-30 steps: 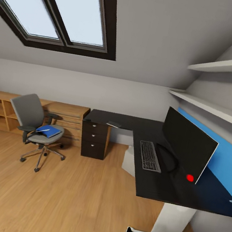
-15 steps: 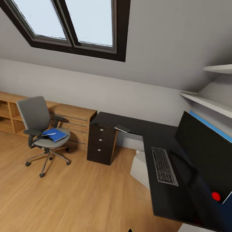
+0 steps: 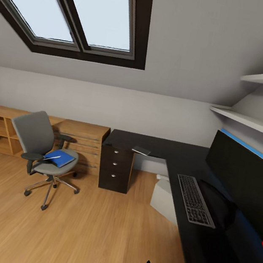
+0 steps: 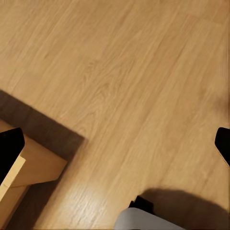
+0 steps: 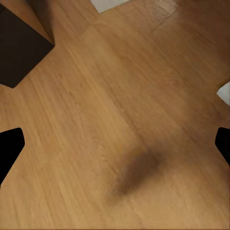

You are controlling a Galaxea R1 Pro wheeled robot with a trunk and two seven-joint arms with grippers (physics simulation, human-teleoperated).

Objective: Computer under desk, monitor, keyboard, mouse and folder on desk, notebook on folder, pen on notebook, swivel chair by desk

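Observation:
The grey swivel chair (image 3: 39,144) stands on the floor left of the desk, with the blue folder (image 3: 60,158) on its seat and a thin pale stick lying across the folder. The black L-shaped desk (image 3: 159,147) fills the right side. On it are the keyboard (image 3: 195,200), the wide black monitor (image 3: 243,178) cut by the picture's edge, and the thin grey notebook (image 3: 141,150) near the corner. The white computer (image 3: 165,197) sits under the desk. The mouse is out of view. My left gripper (image 4: 115,148) and right gripper (image 5: 115,143) both hang open over bare floor.
Light wooden low cabinets (image 3: 4,125) run along the back wall behind the chair. The desk's drawer block (image 3: 115,169) stands beside them. Shelves (image 3: 257,122) jut from the right wall. A cabinet corner (image 4: 28,170) lies near my left gripper. Wooden floor stretches ahead.
The whole view has shifted as the camera moved: the desk and keyboard now sit closer and lower at the right, and the monitor runs off the edge. The things themselves stay put.

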